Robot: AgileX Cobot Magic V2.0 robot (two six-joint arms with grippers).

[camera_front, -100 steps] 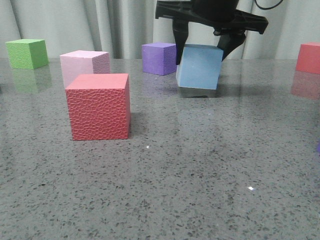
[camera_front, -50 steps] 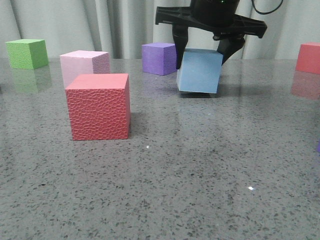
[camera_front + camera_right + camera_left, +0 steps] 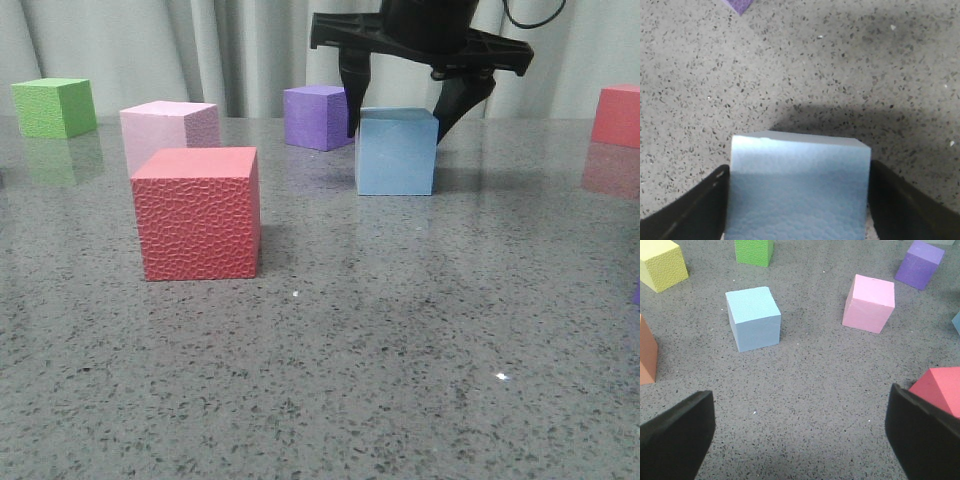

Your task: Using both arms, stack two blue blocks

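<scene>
One blue block [image 3: 395, 152] sits flat on the grey table, far of centre in the front view. My right gripper [image 3: 396, 137] comes down over it, a black finger against each side. In the right wrist view the same block [image 3: 800, 190] fills the gap of the right gripper [image 3: 800, 210], both pads touching it. The other blue block [image 3: 752, 317] stands alone on the table in the left wrist view, well ahead of my left gripper [image 3: 800, 435], which is wide open with only bare table between its fingers. The left arm does not show in the front view.
A red textured cube [image 3: 198, 213] stands near left of centre, with a pale pink cube [image 3: 170, 130] behind it. A purple cube [image 3: 318, 117] sits just left of the held block. A green cube [image 3: 55, 107] is far left and a red cube [image 3: 617, 115] far right.
The blue block hung tilted in the right gripper above the table. It has come down and now rests level on the surface, the fingers still at its sides.
</scene>
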